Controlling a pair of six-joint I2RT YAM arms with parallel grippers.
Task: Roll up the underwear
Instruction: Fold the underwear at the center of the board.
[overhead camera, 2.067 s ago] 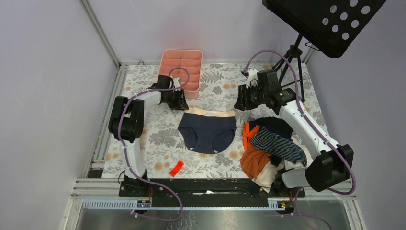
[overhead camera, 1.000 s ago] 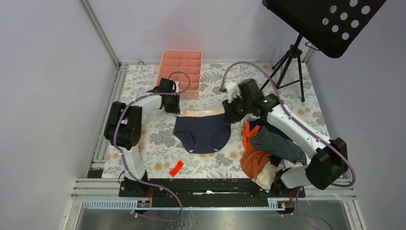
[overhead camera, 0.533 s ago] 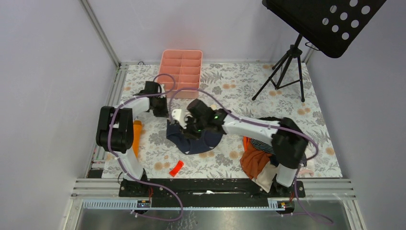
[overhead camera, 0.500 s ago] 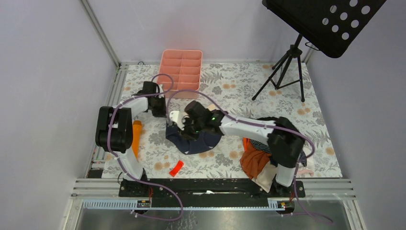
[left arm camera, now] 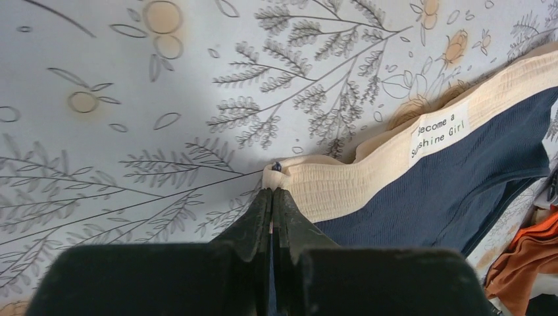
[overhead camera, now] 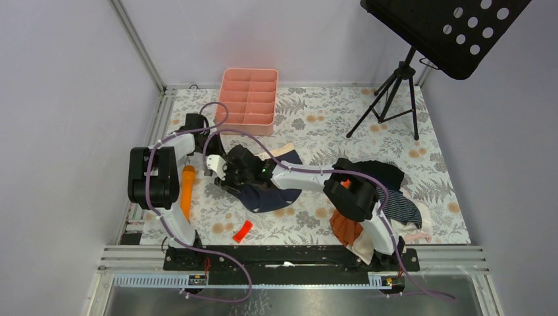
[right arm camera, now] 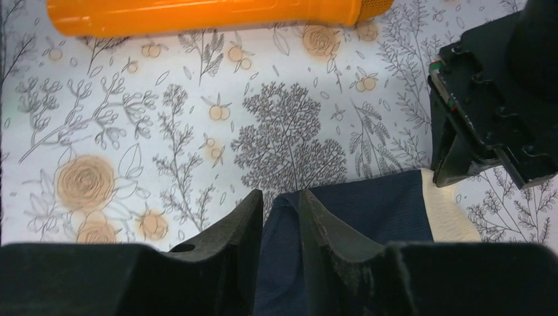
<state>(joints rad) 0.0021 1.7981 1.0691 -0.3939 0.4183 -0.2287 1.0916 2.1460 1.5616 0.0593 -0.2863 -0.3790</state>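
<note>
The left end effector [right arm camera: 279, 197] has dragged the navy underwear [overhead camera: 266, 197] leftward

I count two robot arms at the table, the left arm [overhead camera: 154, 178] and the right arm [overhead camera: 349, 191]. There are two pairs of underwear: one pair of navy briefs [overhead camera: 266, 196] with a tan band, and one pair of striped briefs [overhead camera: 403, 208]. There's also one orange garment [overhead camera: 342, 227], one black garment [overhead camera: 378, 171], one pink tray [overhead camera: 245, 122], one orange tube [overhead camera: 187, 191], one small red scrap [overhead camera: 242, 230] and one music stand [overhead camera: 454, 23].
</note>
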